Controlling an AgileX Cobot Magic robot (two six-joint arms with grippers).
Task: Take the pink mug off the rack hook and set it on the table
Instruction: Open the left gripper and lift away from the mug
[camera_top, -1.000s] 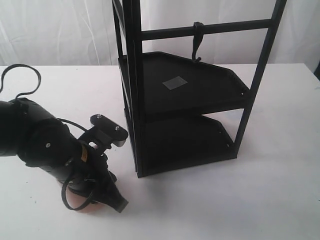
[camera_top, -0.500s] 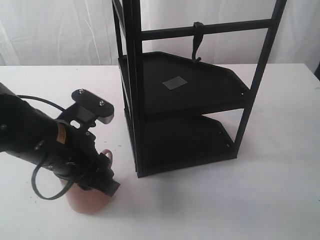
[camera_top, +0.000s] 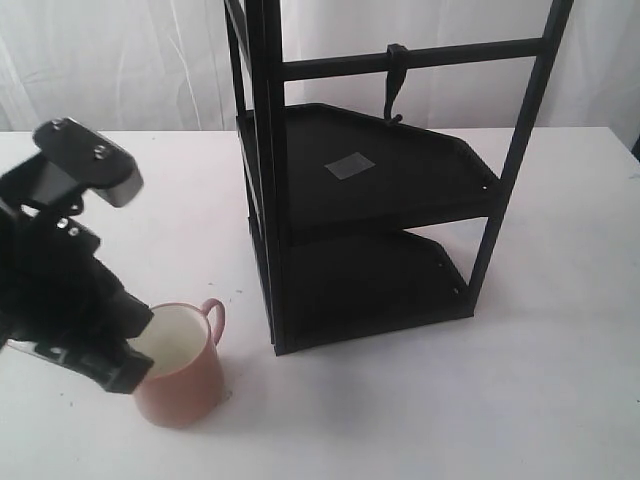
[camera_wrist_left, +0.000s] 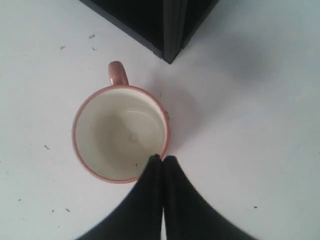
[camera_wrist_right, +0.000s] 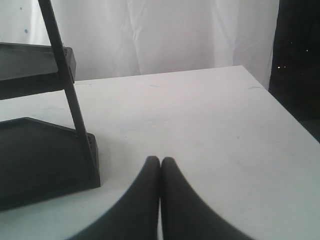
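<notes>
Left gripper (camera_wrist_left: 162, 161) has its fingers pressed together, holding nothing, tips over the rim of the pink mug (camera_top: 185, 390). This stands upright on the table (camera_top: 450, 400) at lower left of the exterior view, handle toward the black rack (camera_top: 270, 200). At upper middle, the rack hook (camera_top: 395, 85) hangs from the crossbar, well apart from the mug. The right gripper (camera_wrist_right: 160, 162) is likewise closed and holds nothing.

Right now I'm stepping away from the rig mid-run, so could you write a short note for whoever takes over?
Left claw: shut, empty, tips at the rim of the pink mug; contact unclear.
Right claw: shut, empty, above bare table near the rack.
Mug: upright on the table left of the rack, handle toward the rack, nothing inside.
Hook: empty.
Done: the mug is off the hook and set down.
Left: probably only backing the left arm away without knocking the mug.
</notes>
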